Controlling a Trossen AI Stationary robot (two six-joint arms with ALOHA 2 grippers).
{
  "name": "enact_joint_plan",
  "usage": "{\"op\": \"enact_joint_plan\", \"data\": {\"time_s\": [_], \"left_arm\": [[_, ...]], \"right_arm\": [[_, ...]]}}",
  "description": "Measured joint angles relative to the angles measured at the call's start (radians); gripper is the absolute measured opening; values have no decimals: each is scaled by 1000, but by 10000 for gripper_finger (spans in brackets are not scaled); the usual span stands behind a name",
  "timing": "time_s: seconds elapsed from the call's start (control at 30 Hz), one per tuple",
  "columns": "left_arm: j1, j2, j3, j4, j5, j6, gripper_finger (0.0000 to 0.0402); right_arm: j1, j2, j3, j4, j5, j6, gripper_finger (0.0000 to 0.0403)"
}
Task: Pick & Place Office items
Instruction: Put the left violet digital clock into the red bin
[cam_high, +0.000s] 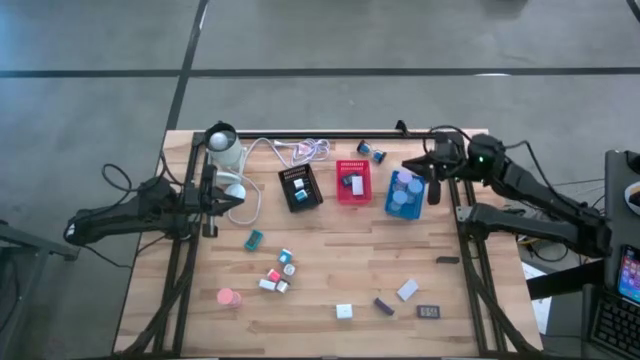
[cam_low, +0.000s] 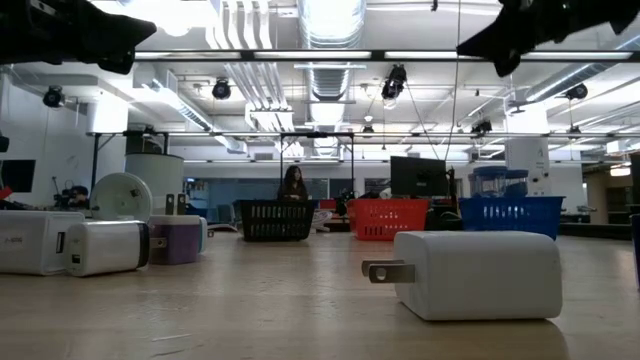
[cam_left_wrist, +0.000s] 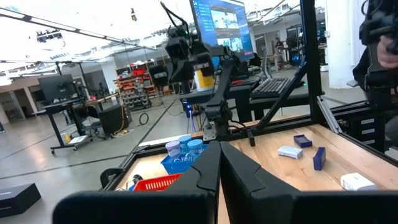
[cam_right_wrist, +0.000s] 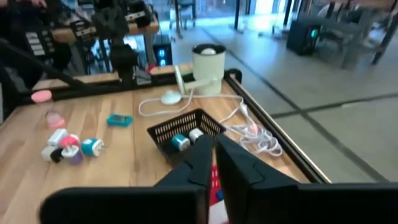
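Office items (cam_high: 280, 272), small pastel blocks and rolls, scattered well away from both closed grippers: right gripper (cam_high: 433, 189) empty beside blue mesh tray (cam_high: 404, 195), left gripper (cam_high: 210, 200) parked. Risk: clipping tray rim when reaching.

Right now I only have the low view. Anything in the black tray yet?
Observer: Yes. The right wrist view shows two teal-and-white pieces lying inside the black tray.
Operator: Where is the right end effector?
Observer: From above, the right end effector sits at the right side of the blue tray. Its fingers are together with nothing between them.
Operator: And the left one?
Observer: The left end effector is at the left edge of the table, toward the back, also closed and empty.
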Motion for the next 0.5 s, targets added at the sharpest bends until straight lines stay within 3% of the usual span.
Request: {"op": "enact_joint_plan", "data": {"time_s": [0.27,0.5], "left_arm": [[0,0,0,4,-1,2,12],[0,0,0,36,-78,-43,12]], "right_arm": [[0,-132,-231,248,-91,34,12],[0,-268,-379,390,-79,86,12]]}}
